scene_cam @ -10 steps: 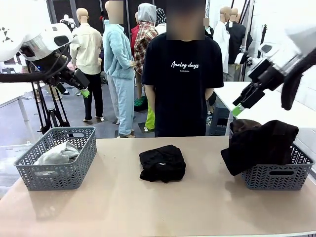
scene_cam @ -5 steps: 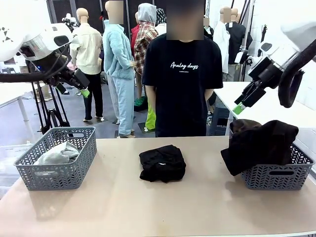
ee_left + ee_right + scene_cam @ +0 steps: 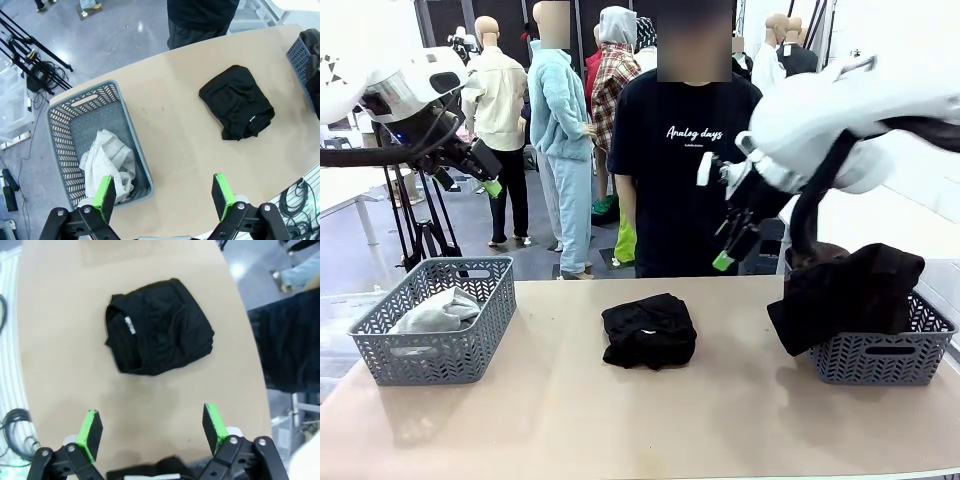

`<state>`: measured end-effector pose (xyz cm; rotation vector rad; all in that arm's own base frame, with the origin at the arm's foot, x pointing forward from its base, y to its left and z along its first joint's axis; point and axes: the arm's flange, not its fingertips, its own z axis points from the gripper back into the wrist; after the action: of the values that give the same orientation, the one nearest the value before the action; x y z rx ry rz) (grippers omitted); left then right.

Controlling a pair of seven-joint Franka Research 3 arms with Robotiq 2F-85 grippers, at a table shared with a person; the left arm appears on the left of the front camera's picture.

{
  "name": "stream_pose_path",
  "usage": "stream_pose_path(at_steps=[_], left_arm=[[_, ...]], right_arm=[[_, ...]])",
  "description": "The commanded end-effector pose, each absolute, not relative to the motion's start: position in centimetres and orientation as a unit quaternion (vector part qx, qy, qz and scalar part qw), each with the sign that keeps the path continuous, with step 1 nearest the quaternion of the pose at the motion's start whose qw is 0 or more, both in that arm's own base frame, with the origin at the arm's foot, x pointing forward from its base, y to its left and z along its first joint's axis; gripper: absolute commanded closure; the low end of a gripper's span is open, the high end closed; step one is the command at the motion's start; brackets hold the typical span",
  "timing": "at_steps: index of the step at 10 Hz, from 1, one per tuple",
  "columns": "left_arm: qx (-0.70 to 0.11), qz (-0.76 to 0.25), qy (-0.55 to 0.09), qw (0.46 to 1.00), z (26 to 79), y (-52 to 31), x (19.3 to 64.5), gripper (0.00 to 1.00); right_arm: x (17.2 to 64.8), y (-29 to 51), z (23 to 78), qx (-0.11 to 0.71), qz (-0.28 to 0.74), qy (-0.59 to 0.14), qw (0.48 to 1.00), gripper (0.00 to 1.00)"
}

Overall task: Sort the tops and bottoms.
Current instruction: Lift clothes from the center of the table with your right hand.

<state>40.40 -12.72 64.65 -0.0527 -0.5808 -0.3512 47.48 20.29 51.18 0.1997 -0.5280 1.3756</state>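
A folded black garment (image 3: pixel 649 331) lies in the middle of the table, also seen in the wrist views (image 3: pixel 237 102) (image 3: pixel 159 333). A light grey top (image 3: pixel 435 312) (image 3: pixel 107 160) is crumpled in the left basket (image 3: pixel 380 350). Dark bottoms (image 3: pixel 850 290) are heaped in the right basket (image 3: pixel 880 360) and spill over its front left rim. My left gripper (image 3: pixel 490 185) (image 3: pixel 164 192) hangs open high above the left basket. My right gripper (image 3: pixel 725 255) (image 3: pixel 152 425) is open and empty, in the air above and to the right of the folded garment.
A person in a black T-shirt (image 3: pixel 690 150) stands at the table's far edge, behind the folded garment. The left basket's rim (image 3: pixel 127 115) and a corner of the right basket (image 3: pixel 298 55) show from above. Bare tabletop lies around the folded garment.
My right arm has swung from the far right toward the middle, bringing its open gripper over the table near the folded black garment. The left arm has not moved.
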Motion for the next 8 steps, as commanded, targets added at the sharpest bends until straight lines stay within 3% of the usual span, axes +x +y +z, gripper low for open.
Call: stream_pose_path(at_steps=[1, 4, 6, 7, 8], left_arm=[[-0.026, -0.171, -0.286, 0.943, 64.7, -12.6, 40.4, 0.0], [-0.026, -0.171, -0.286, 0.943, 64.7, -12.6, 40.4, 0.0], [-0.026, -0.171, -0.286, 0.943, 64.7, -12.6, 40.4, 0.0], [-0.026, -0.171, -0.286, 0.943, 64.7, -12.6, 40.4, 0.0], [-0.026, -0.171, -0.286, 0.943, 64.7, -12.6, 40.4, 0.0]], right_arm=[[52.7, 21.7, 49.2, 0.085, 0.637, -0.23, 0.731, 0.0], [57.1, 24.5, 44.6, 0.095, 0.639, -0.26, 0.718, 0.0], [58.4, 26.1, 42.5, 0.115, 0.639, -0.254, 0.717, 0.0], [58.3, 26.1, 42.5, 0.122, 0.649, -0.216, 0.719, 0.0], [57.9, 25.9, 42.8, 0.101, 0.633, -0.244, 0.728, 0.0]])
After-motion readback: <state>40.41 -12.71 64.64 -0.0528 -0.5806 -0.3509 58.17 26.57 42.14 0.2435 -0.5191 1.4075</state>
